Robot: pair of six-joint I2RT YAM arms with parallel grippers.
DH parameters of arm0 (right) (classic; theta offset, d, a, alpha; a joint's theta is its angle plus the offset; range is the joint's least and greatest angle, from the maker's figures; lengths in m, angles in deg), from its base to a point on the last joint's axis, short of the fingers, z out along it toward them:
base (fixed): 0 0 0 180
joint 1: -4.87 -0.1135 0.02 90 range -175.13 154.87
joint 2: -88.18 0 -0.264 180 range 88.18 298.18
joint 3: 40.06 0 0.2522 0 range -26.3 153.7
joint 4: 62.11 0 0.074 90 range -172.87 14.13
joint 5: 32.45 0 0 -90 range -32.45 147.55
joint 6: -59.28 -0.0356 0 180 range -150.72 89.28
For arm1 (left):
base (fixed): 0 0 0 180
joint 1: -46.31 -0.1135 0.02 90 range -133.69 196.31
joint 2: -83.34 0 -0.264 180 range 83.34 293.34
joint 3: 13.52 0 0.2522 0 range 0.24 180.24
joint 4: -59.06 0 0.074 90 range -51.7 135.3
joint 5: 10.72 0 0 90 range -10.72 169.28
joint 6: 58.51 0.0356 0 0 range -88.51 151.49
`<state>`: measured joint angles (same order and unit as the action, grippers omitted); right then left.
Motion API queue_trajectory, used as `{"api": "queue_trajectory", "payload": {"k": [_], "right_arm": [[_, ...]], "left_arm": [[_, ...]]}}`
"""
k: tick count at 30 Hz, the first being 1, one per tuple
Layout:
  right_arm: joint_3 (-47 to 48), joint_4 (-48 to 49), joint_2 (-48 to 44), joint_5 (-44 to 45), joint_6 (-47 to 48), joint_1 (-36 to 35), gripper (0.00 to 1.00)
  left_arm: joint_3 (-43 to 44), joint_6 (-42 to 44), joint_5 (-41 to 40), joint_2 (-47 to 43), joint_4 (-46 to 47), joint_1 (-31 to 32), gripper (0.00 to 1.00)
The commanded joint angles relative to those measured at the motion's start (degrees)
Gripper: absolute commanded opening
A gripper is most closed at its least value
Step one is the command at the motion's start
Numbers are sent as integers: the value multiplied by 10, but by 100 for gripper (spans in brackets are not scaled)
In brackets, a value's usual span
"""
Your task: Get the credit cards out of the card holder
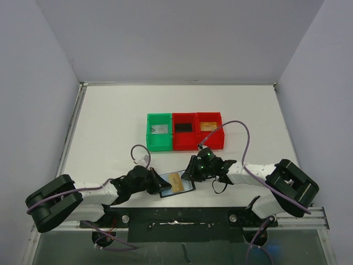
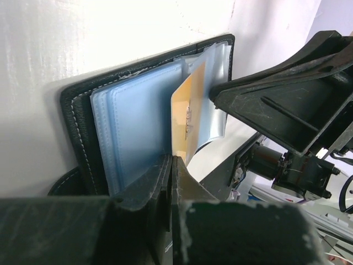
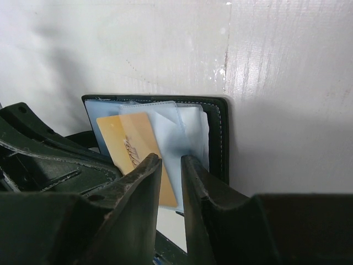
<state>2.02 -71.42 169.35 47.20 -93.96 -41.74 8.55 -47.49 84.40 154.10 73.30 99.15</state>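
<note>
Gold card [image 2: 187, 116] stood half out of the card holder [image 2: 76, 130]. The left jaws were closed; whether the right jaws gripped could not be told.

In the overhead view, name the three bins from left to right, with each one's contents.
green bin with pale grey card → middle red bin with black card → right red bin with gold card

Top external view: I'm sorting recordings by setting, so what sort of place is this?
Probably a robotics lab test cell: a white table boxed in by plain grey walls, the left arm and right arm bolted at its near edge, and a green bin and red bins set out on it.
</note>
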Motion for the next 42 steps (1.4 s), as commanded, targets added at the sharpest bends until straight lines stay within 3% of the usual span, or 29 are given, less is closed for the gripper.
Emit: {"api": "queue_trajectory", "payload": {"k": [1,9,14,18,25,29,32,37,42], "right_arm": [[14,-39,-18,24,37,-4,25],[64,-52,-60,-1,95,-7,28],[65,-13,-6,-27,79,-22,28],[59,-39,47,-10,44,-28,28],[20,-29,50,0,25,-32,29],[9,-13,48,-4,18,-31,29],[7,-9,48,-4,15,-31,29],[8,-25,40,12,15,-30,29],[14,-48,28,29,25,-22,29]], "left_arm": [[-1,1,-8,-13,-6,2,0],[15,7,-9,-2,-1,3,0],[19,8,-10,0,4,2,0],[20,8,-8,-1,5,2,0],[14,-2,-9,8,39,2,21],[14,-7,4,36,79,2,26],[20,-8,11,55,96,2,23],[16,-12,-2,37,60,2,0],[14,-7,-38,-47,-52,2,0]]}}
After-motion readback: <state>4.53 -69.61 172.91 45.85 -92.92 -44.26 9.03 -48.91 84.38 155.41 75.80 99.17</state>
